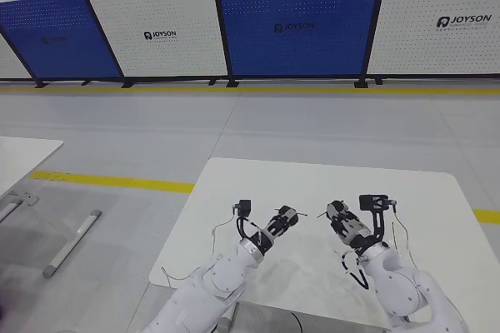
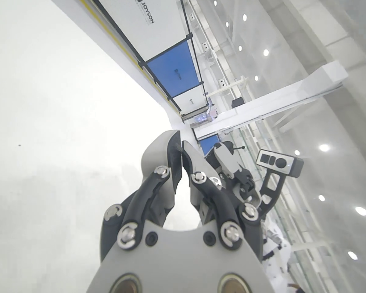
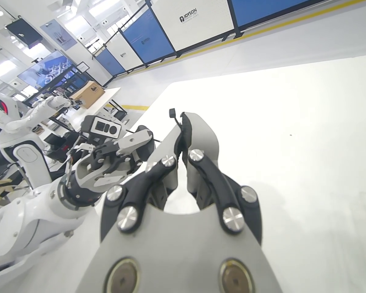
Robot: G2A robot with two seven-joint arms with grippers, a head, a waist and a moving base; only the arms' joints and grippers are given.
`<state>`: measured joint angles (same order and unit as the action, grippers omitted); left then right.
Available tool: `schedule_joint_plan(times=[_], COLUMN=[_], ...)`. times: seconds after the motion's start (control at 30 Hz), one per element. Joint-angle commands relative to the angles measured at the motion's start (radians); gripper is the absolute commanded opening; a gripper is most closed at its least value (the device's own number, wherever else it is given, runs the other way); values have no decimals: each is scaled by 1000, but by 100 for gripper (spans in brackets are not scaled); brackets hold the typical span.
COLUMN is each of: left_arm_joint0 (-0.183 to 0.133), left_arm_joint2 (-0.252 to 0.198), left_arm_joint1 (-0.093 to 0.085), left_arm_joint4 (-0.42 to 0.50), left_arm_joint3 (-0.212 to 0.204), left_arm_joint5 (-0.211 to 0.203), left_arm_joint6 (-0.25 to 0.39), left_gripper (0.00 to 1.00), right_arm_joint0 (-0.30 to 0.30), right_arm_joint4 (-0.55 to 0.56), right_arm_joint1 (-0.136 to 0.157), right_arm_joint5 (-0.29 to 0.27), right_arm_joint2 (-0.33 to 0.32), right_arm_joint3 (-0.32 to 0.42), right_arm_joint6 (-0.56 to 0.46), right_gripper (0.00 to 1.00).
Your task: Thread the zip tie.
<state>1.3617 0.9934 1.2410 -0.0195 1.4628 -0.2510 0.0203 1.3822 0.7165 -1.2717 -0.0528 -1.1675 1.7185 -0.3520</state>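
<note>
**Clerk:** Now, first entry?

**Keeper:** One white table (image 1: 417, 191) with rounded corners, standing on a grey floor. Both arms are over its near half.

**Clerk:** Second entry, the right arm?

**Keeper:** One right gripper (image 3: 182, 122), jaws pressed together and clamping the zip tie (image 3: 172, 113). The tie is black. Its small square head stands just clear of the fingertips, and the strap runs down between the pads. Where the strap goes below the pads cannot be told.

**Clerk:** Third entry?

**Keeper:** One left gripper (image 2: 180, 145), jaws likewise closed, with a dark sliver (image 2: 178, 146) pinched at the very tips. In the right wrist view a thin black line pokes out on either side of those tips. Whether it is the tail of the same tie cannot be told.

**Clerk:** How do the two stand to each other?

**Keeper:** They are near each other and apart, side by side over the table. The tie's head leans to the left gripper's side.

**Clerk:** Anything else to list?

**Keeper:** A row of blue and white partition panels (image 1: 300, 33) stands along the far side. One yellow floor line (image 1: 108, 179) runs beyond the table. A second white table (image 1: 17, 162) stands off to the left, well apart.
</note>
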Motion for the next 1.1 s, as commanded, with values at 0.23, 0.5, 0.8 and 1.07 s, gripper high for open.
schedule_joint_plan(times=[0.23, 0.5, 0.8, 1.07], left_arm_joint0=[0, 0, -30, -28], left_arm_joint2=[-6, -6, 31, 85], left_arm_joint1=[1, 1, -11, -16], left_arm_joint4=[4, 5, 104, 225], left_arm_joint3=[-19, -18, -49, -53], left_arm_joint5=[-36, -35, -89, -89], left_arm_joint6=[43, 44, 245, 317], left_gripper=[0, 0, 0, 0], right_arm_joint0=[-6, -6, -6, -6], right_arm_joint4=[-3, -3, -3, -3], right_arm_joint1=[-2, -2, -2, -2], right_arm_joint5=[11, 11, 11, 11], right_arm_joint2=[11, 11, 11, 11], right_arm_joint3=[-1, -1, -1, -1], right_arm_joint6=[-13, -13, -13, -13], right_gripper=[0, 0, 0, 0])
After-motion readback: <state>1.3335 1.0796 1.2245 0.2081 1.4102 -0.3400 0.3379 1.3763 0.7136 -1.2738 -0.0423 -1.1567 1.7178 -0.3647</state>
